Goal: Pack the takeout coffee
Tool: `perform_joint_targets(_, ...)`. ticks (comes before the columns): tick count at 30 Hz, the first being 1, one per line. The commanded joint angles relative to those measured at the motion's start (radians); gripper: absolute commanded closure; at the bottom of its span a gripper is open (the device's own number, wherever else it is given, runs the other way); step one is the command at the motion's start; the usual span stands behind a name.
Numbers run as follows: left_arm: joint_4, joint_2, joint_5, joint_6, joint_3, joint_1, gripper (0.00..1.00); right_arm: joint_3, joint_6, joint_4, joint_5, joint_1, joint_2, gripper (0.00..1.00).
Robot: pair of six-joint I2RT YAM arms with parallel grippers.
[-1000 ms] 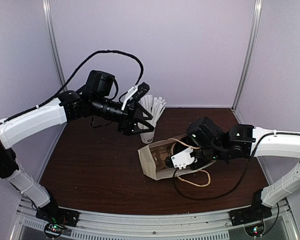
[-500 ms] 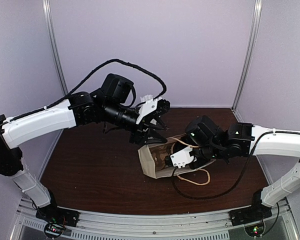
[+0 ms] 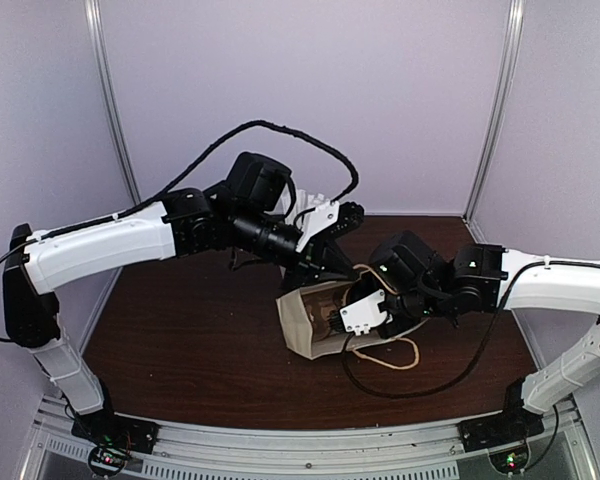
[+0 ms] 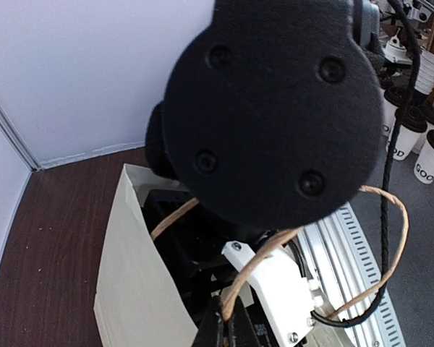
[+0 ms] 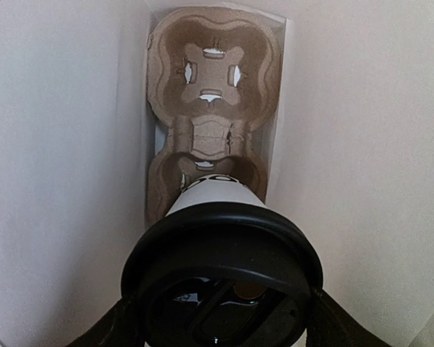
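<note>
1. The paper bag is standing upright on the dark wooden table, with its mouth facing up.
2. The right gripper is inserted through the mouth of the bag. Its fingers are clamped on either side of the takeout coffee cup, just under the rim of the black lid.
3. The cup is therefore located inside the bag, with the lid fitted and facing the wrist camera.
4. A brown pulp cup tray is seen at the far end of the bag. The base of the cup is lined up with the nearer socket. Whether it is seated there cannot be determined, as the lid hides the contact.
5. The left gripper is positioned at the upper edge of the bag mouth, just beside the right wrist, and its jaws are clenched.
6. The twine handle is looped around the right wrist and is led down to the left fingertips. Whether the cord is pinched between them cannot be determined.
</note>
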Motion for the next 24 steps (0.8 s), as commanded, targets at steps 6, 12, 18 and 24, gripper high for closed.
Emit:
perform_joint_targets(6, 0.263, -0.015, -0.133, -0.274, -0.075, 0.003, 1.00, -0.029, -0.003, -0.045, 0.003, 0.006, -0.069, 0.49)
perform_joint_targets(12, 0.420, -0.020, -0.126, -0.476, -0.138, 0.035, 1.00, -0.053, -0.006, -0.049, 0.009, 0.034, -0.097, 0.49)
perform_joint_targets(18, 0.524, -0.001, -0.075, -0.607, -0.174, 0.065, 1.00, -0.069, -0.011, -0.057, 0.025, 0.055, -0.124, 0.49)
perform_joint_targets(24, 0.524, 0.007, -0.019, -0.622, -0.159, 0.066, 1.00, -0.082, -0.029, -0.006, 0.093, 0.045, -0.113, 0.49)
